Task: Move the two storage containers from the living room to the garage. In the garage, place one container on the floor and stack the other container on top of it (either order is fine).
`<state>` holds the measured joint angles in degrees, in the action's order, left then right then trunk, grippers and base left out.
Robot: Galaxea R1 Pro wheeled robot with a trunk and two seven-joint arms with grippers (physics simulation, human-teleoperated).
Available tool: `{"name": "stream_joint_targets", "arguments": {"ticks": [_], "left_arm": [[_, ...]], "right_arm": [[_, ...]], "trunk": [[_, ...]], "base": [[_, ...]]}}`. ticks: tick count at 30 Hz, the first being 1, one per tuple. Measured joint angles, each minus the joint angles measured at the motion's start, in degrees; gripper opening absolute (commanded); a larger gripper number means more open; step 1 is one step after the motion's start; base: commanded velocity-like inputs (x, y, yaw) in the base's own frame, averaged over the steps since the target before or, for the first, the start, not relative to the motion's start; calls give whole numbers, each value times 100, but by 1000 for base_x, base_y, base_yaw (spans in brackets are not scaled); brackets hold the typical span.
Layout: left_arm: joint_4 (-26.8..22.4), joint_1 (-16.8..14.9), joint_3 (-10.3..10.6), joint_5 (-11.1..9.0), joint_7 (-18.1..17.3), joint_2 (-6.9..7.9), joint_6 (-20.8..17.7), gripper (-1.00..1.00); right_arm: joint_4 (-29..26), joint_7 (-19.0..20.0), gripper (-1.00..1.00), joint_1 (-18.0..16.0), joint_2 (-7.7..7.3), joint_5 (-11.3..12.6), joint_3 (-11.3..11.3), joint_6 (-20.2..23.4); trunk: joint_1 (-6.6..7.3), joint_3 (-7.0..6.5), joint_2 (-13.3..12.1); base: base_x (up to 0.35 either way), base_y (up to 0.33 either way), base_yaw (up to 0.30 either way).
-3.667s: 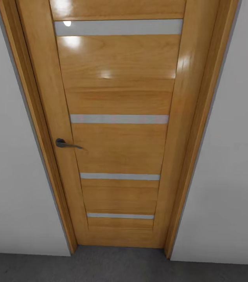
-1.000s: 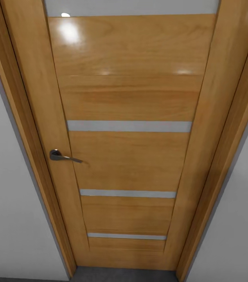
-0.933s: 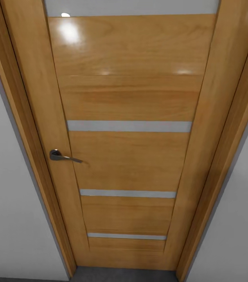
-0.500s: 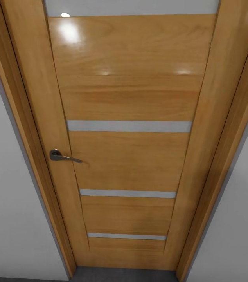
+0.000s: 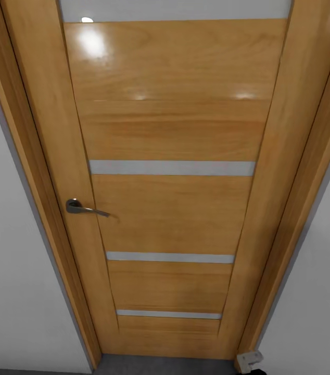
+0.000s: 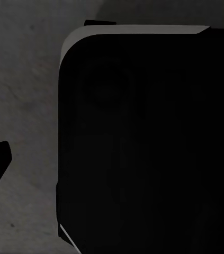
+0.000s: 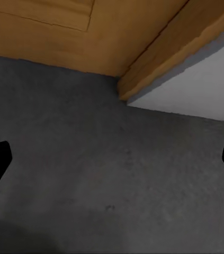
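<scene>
Closed door [image 5: 170, 208] ahead; right claw [image 7: 112, 159] spread wide, empty, above floor [image 7: 90, 174]. Left claw's opening can't tell. Raise right claw to handle [image 5: 84, 207], press down.

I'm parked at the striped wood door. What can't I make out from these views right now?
- Door, head view: top cut by the frame edge.
- Right arm part, head view: cut off at the bottom edge.
- Left wrist view: a black body hides what lies beyond; finger spacing unclear.

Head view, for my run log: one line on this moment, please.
facing: wooden door, shut | handle: untouched | right gripper: open over concrete floor | containers: unseen
</scene>
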<state>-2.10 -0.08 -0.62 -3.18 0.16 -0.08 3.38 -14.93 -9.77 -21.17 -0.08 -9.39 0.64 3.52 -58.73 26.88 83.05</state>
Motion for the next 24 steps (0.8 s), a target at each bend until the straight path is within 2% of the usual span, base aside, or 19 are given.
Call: {"name": "stream_joint_targets", "arguments": {"ticks": [4,7,9,11,15,24], "left_arm": [[0,0,1,0,0,0,0,100],[0,0,0,0,0,0,0,100],[-1,-4,-8,0,0,-2,-1,100],[-1,-5,-11,0,0,-4,-1,100],[-1,-6,-16,0,0,-6,-1,100],[-3,-8,-21,0,0,-2,-2,100]], "right_arm": [[-30,-21,100,-20,57,-208,16,74],[-191,-16,100,-25,76,-364,63,389],[-127,49,100,-90,12,-436,98,334],[-63,113,100,-155,34,-502,95,351],[65,188,100,-284,81,-433,87,381],[359,82,100,2,52,-402,79,388]], "trunk": [[0,0,0],[0,0,0],[0,0,0],[0,0,0],[0,0,0],[0,0,0]], "base": [[0,0,0],[0,0,0],[0,0,0],[0,0,0],[0,0,0],[0,0,0]]}}
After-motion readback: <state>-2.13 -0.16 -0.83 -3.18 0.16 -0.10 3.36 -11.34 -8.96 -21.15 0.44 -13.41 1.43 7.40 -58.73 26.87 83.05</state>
